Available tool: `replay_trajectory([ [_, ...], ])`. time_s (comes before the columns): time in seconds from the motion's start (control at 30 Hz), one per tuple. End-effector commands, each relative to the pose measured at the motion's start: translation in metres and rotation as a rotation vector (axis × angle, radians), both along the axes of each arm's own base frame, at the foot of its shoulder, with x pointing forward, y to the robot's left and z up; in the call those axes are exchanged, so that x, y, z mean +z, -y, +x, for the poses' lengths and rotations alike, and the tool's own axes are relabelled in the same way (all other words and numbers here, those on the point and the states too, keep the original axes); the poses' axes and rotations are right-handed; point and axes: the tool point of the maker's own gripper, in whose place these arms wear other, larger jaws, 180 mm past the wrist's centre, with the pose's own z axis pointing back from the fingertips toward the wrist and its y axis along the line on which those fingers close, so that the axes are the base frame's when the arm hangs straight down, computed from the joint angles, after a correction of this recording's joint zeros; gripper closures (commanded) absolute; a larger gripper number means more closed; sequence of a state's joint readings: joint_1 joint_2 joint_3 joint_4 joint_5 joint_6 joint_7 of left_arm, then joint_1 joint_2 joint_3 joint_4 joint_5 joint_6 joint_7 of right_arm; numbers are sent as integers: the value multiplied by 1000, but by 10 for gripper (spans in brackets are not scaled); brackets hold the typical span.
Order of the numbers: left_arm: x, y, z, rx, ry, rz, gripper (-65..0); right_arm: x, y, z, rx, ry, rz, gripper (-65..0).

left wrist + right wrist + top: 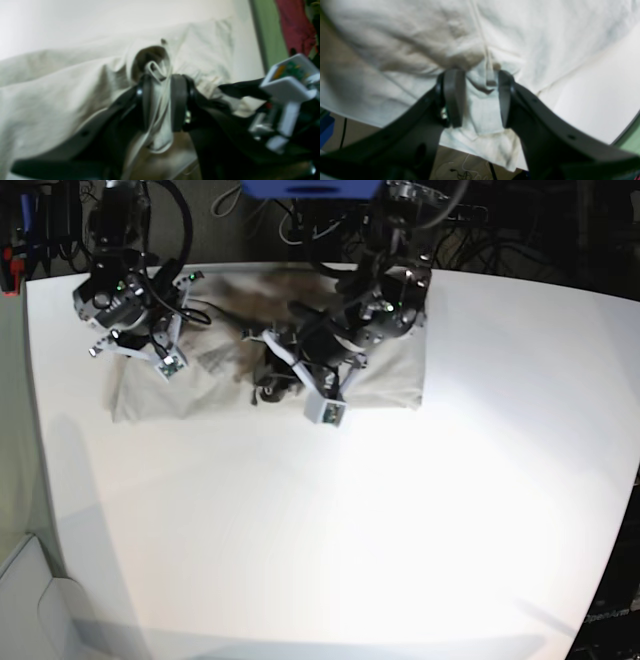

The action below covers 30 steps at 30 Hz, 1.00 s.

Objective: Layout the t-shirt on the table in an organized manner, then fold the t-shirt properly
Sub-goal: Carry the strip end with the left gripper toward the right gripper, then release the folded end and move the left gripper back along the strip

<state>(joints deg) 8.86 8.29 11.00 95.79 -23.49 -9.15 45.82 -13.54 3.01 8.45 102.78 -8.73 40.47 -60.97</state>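
The light grey-beige t-shirt [390,380] lies crumpled along the far side of the white table [320,530]. In the left wrist view my left gripper [162,77] is part open around a bunched fold of the t-shirt [50,100], and the cloth rises in a small tent above the pads. In the base view that gripper [268,375] sits over the shirt's middle. In the right wrist view my right gripper [480,72] stands open astride the t-shirt [407,37] where its edge hangs over the table edge. A seam strip dangles between its fingers.
The other arm's white camera module [287,90] is close on the right of the left wrist view. Beyond the table edge are a green wall and red cloth [297,27]. Cables [462,172] lie on the floor below. The right arm [125,305] stands at the far left corner.
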Motion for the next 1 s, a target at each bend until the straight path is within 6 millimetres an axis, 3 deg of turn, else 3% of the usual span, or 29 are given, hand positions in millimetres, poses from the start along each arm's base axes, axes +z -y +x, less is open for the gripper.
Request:
replay_trajectory([
  [0.0, 33, 5, 16, 8, 92, -68, -137, -9, -1, -12, -7, -46, -1, -244],
  [0.13, 60, 4, 18, 12, 115, -181, -137, -9, -2, -12, -8, -46, 0, -244],
  [0.27, 71, -10, 19, -7, 134, -220, -135, -8, -2, -10, -8, -41, 2, -244],
  [0.43, 55, -59, 20, 52, 83, -208, -130, -8, -2, -10, -8, -41, 2, -244],
  [0.57, 41, -110, 22, 170, 50, -180, -40, -8, -3, -9, -8, -38, 2, -244],
  [0.67, 27, -126, 20, 202, 30, -112, -1, -8, -2, -9, -9, -37, 3, -244],
  [0.73, 15, -119, 13, 158, 4, -46, 0, -8, -3, -9, -9, -37, 4, -244],
  [0.8, -9, -105, -2, 65, -61, 60, 0, -8, -3, -8, -9, -36, 5, -244],
  [0.9, -38, -59, -21, -148, -137, 194, 0, -8, -3, -8, -9, -36, 5, -244],
  [0.97, -43, -25, -38, -299, -128, 240, 0, -8, -3, -8, -9, -36, 5, -244],
])
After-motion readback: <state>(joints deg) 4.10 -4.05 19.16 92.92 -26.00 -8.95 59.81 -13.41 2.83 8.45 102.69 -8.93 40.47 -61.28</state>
